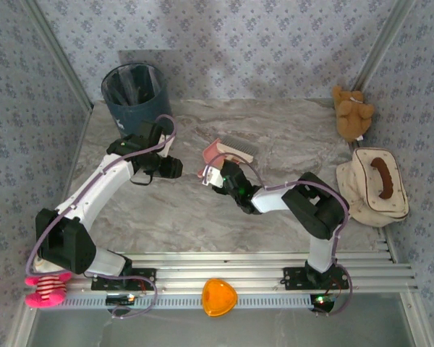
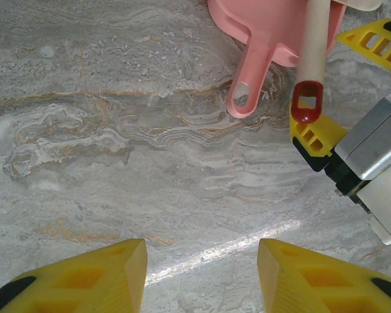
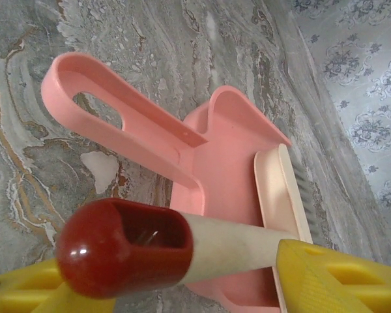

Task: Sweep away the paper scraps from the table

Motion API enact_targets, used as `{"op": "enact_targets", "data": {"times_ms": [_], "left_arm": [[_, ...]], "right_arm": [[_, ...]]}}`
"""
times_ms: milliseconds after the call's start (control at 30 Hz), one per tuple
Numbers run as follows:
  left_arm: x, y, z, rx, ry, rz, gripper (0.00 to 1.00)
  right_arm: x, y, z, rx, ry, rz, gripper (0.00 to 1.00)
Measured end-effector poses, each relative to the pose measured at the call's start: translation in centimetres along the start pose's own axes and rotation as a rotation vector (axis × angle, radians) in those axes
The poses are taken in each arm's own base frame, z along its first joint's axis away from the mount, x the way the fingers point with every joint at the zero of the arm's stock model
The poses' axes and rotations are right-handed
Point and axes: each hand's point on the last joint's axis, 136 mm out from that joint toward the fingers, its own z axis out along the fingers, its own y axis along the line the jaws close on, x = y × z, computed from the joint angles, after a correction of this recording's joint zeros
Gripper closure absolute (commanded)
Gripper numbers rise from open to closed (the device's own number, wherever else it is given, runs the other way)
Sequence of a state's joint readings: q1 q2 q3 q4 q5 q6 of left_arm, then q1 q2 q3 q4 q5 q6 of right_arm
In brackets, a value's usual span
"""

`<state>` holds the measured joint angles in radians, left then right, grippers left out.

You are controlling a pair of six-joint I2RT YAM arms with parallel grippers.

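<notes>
Pink plastic dustpan (image 3: 225,163) on veined marble table (image 2: 117,195).

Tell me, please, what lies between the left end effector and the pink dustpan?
Bare marble table lies between the left end effector and the pink dustpan, as the left wrist view shows.

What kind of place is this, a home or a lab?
Probably a robot test booth dressed like a home: floral-papered walls box in a marble-patterned table, the left arm and right arm are bolted to aluminium rails at its edge, and a bin and teddy bear stand as props.
</notes>
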<state>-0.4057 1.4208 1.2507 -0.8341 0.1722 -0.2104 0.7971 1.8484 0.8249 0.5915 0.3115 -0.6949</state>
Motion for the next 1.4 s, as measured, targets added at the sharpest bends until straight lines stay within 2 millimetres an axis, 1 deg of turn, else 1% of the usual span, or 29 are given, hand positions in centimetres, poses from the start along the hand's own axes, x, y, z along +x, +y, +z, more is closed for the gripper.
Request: {"op": "enact_targets", "data": {"times_ms": [200,333,400,533,700,767,833,933,1033,1133,1233,1300,1400], "left_arm": [[0.0,0.0,0.0,0.000,0.000,0.003,0.51],[0.0,0.0,0.0,0.000,-0.001,0.003,0.51],[0.0,0.1,0.0,-0.001,-0.002,0.006,0.51],[-0.3,0.3,0.0,-0.013,-0.012,0.016,0.51],[-1.4,1.4,-0.1,-0.078,-0.060,0.038,0.51],[-2.0,2.2,-0.2,-0.125,-0.097,0.044,0.51],[-2.4,3.3,-0.3,-0.187,-0.133,0.048,0.50],[-3.1,5.4,-0.3,-0.302,-0.189,0.049,0.50],[-3.5,7.6,0.0,-0.424,-0.238,0.050,0.50],[-3.5,9.5,0.3,-0.532,-0.274,0.054,0.50],[-3.6,11.3,0.2,-0.643,-0.316,0.063,0.50],[-3.7,12.4,0.1,-0.711,-0.345,0.070,0.50],[-3.8,13.9,-0.1,-0.788,-0.368,0.071,0.50]], "right_arm": [[-0.1,0.6,-0.7,-0.006,-0.004,0.008,0.33],[-1.1,0.4,-1.9,0.000,-0.033,0.024,0.33],[-2.0,0.0,-2.9,0.006,-0.059,0.045,0.33],[-3.7,-1.4,-4.8,0.025,-0.120,0.104,0.32],[-5.8,-4.0,-7.5,0.058,-0.209,0.202,0.30],[-6.2,-5.0,-8.3,0.078,-0.231,0.240,0.30],[-6.1,-6.1,-8.9,0.109,-0.240,0.278,0.29],[-4.9,-7.9,-9.6,0.174,-0.222,0.332,0.29],[-3.2,-9.8,-10.0,0.254,-0.174,0.380,0.29],[-1.3,-12.0,-10.8,0.348,-0.119,0.432,0.28],[1.4,-13.9,-11.6,0.435,-0.048,0.474,0.28],[3.7,-15.1,-12.2,0.489,0.007,0.505,0.28],[7.2,-16.3,-13.0,0.549,0.092,0.553,0.28]]}}
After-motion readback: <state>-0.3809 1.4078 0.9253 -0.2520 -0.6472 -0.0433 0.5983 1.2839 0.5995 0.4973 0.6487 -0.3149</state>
